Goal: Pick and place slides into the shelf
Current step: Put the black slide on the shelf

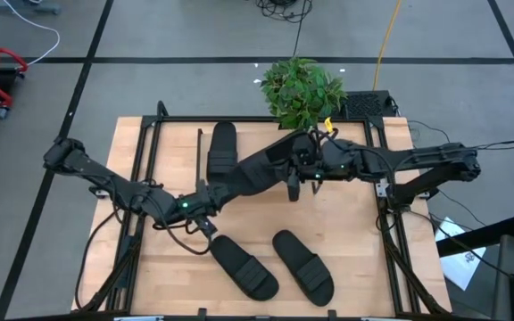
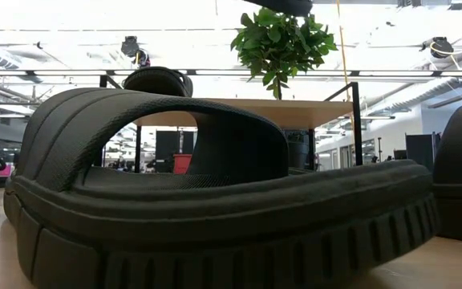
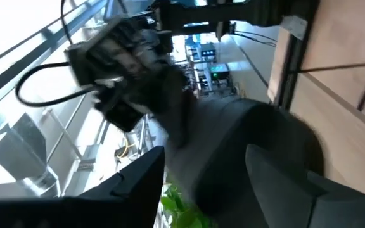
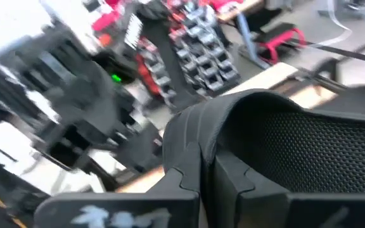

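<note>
Nearest the front edge of the desk point(image 1: 346, 223), two slides lie flat side by side: the left front slide point(image 1: 244, 266) just below the left tool point(image 1: 217, 189), the right front slide point(image 1: 303, 266) beside it. Both tools meet at a third, lifted slide point(image 1: 261, 168) held across the middle. The left tool is part open around its lower end, and the right tool point(image 1: 294, 165) grips its upper end, fingers point(image 4: 189, 171) closed over the strap. Just beyond the left tool, a fourth slide point(image 1: 222, 147) rests on the shelf point(image 1: 364, 134), whose wooden top has a potted plant point(image 1: 300, 89) beyond it, behind the right tool.
</note>
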`<action>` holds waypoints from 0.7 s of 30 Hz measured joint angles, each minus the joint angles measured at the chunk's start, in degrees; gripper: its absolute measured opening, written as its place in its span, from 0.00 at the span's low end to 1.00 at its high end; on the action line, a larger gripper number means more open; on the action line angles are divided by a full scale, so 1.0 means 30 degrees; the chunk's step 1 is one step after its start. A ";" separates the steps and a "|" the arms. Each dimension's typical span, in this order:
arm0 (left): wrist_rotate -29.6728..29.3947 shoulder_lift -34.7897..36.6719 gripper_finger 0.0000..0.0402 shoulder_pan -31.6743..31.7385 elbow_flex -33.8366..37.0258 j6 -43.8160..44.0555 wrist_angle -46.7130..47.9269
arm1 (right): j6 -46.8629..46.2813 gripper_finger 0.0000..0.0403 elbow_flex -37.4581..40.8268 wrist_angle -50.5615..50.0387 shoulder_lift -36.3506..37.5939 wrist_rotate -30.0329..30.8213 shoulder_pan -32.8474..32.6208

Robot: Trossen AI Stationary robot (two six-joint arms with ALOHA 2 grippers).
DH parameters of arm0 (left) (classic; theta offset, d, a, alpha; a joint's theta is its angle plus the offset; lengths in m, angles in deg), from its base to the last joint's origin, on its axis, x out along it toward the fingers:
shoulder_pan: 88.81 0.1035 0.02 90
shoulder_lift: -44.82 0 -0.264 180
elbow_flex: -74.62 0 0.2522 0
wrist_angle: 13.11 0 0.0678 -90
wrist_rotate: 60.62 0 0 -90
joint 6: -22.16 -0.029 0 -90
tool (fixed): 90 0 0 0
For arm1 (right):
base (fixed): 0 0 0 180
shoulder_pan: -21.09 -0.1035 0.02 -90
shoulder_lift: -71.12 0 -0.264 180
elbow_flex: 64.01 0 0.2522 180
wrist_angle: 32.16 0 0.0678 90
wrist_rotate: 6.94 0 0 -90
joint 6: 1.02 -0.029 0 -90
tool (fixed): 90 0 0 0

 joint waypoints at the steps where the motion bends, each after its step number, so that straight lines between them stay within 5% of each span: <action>1: -0.0002 0.0000 0.57 0.0113 -0.0002 0.0006 0.0331 | 0.0016 0.01 0.0000 0.0354 -0.0121 -0.0172 0.0039; 21: -0.0474 -0.0015 0.56 0.2716 -0.0045 -0.1838 0.0570 | -0.1095 0.01 -0.0022 0.1853 -0.1789 -0.1219 0.0513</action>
